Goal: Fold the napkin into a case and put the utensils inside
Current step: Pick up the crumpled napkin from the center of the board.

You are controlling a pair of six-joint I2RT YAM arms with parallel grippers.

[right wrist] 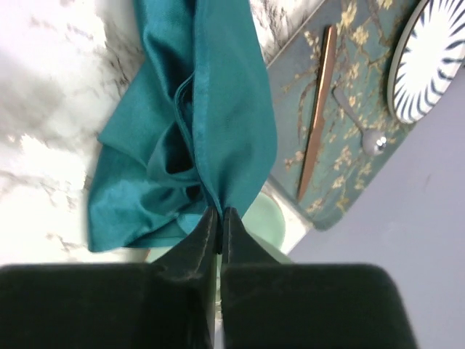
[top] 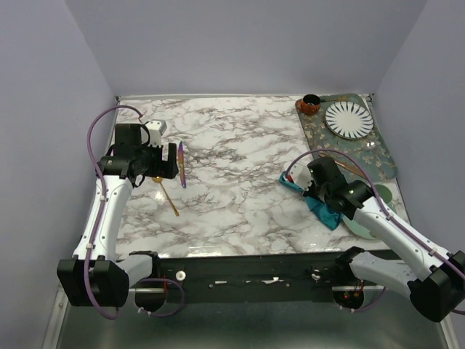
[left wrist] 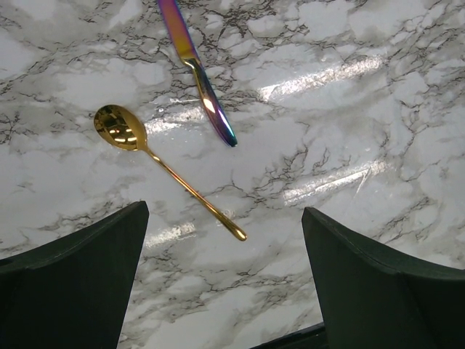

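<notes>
One teal napkin (right wrist: 218, 94), bunched, sits at the right side of the marble table (top: 240, 145), beside one patterned mat (right wrist: 349, 131) and against one pale green saucer (right wrist: 265, 218). The right gripper (right wrist: 219, 212) has its jaws pressed together on a gathered fold of the cloth. One gold spoon (left wrist: 171, 178) and one iridescent knife (left wrist: 200, 76), two pieces in all, lie apart on the marble at the left beneath the left gripper (left wrist: 224, 211), whose jaws stand spread wide, holding nothing.
</notes>
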